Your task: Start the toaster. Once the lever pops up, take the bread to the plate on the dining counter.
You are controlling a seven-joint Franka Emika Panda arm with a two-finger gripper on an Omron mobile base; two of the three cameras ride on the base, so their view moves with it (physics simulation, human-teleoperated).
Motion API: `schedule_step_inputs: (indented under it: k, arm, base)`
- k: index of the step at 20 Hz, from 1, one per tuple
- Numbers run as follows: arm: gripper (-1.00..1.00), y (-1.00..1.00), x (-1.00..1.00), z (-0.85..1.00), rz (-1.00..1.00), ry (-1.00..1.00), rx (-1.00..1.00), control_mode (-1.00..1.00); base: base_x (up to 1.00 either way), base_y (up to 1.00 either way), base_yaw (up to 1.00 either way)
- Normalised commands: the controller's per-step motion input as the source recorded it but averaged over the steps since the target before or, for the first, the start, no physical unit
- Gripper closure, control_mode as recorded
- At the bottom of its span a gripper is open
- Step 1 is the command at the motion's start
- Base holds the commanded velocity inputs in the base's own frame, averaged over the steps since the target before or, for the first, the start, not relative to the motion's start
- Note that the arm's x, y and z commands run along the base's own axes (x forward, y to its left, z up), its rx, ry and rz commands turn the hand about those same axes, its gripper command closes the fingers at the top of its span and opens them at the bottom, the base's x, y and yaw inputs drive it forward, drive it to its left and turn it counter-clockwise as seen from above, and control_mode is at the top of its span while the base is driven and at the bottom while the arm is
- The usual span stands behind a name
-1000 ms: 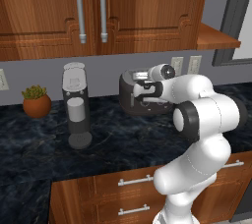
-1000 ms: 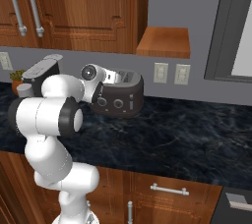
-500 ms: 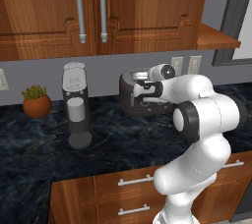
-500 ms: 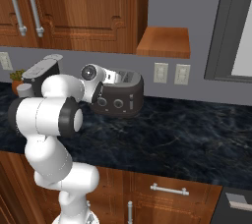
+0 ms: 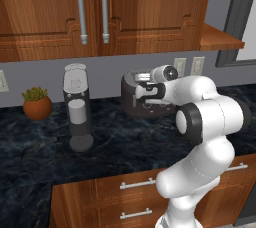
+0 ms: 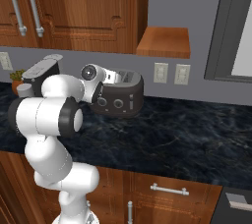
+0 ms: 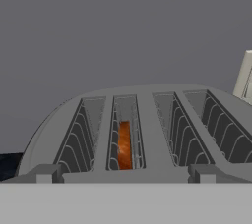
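Note:
The dark grey toaster [image 5: 134,100] stands on the black counter by the back wall, with its round knobs and black lever [image 6: 132,101] facing the room. My gripper [image 5: 142,93] hovers at the toaster's front top edge. In the hand view it is open [image 7: 124,175], its fingertips [image 7: 45,173] wide apart just short of the slots. The bread [image 7: 124,145] sits low in the second slot from the left, showing as an orange-brown strip. The plate and the dining counter are out of view.
A tall silver-and-black coffee machine [image 5: 77,107] stands left of the toaster, and a potted plant [image 5: 37,104] further left. Wood cabinets [image 5: 100,7] hang overhead, with a wood shelf [image 6: 165,42] above the wall outlets [image 6: 171,73]. Drawers [image 5: 137,184] run below the counter edge.

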Motion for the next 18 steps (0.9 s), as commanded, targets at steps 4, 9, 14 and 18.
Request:
schedule_step_inputs:
  k: [4,9,14,18]
  arm:
    - [-1.00,0.00,0.00,0.00,0.00,0.00,0.00,-1.00]
    - [-1.00,0.00,0.00,0.00,0.00,0.00,0.00,-1.00]
    - [-1.00,0.00,0.00,0.00,0.00,0.00,0.00,-1.00]
    - [-1.00,0.00,0.00,0.00,0.00,0.00,0.00,-1.00]
  base:
    - [0.00,0.00,0.00]
    - [0.00,0.00,0.00]
    - [0.00,0.00,0.00]
    - [0.00,0.00,0.00]
